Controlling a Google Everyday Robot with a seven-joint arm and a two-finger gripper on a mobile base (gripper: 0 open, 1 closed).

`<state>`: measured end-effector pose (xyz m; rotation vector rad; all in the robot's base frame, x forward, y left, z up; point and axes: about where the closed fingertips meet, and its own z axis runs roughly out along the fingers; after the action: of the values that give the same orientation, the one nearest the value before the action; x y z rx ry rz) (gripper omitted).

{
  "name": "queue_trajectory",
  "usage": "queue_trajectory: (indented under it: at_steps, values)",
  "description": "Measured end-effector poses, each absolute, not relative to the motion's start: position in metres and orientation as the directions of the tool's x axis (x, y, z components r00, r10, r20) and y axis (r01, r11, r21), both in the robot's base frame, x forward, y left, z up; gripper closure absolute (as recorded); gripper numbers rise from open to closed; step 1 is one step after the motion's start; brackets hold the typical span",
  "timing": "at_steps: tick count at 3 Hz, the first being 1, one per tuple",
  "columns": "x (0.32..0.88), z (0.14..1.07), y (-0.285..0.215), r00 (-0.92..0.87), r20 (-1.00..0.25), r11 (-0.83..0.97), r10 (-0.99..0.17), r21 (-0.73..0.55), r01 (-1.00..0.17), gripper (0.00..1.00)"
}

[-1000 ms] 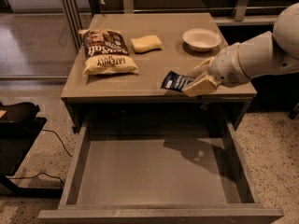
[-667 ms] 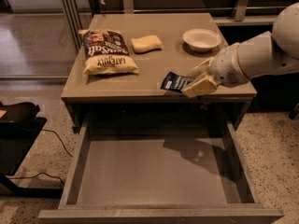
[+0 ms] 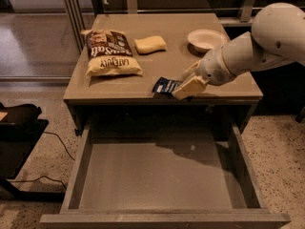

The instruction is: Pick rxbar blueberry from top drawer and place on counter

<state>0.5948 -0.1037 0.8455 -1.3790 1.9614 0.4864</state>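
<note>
Gripper (image 3: 187, 88) and blue bar sit at the counter's front edge, shifted slightly left over the last second.

We see the top drawer (image 3: 143, 175) pulled open below the counter (image 3: 162, 66). At the counter's front edge, right of centre, the gripper touches the rxbar blueberry (image 3: 166, 85), which is out of the drawer. The pincer still grips it. We judge placing is nearly done: only setting down, release and retreat remain.
</note>
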Motion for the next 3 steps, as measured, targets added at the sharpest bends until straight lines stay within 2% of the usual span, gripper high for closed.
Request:
queue_trajectory:
  at_steps: [3]
  values:
    - [0.691,0.823,-0.134,-0.309,-0.732,0.527,-0.606,-0.079,-0.846,1.0]
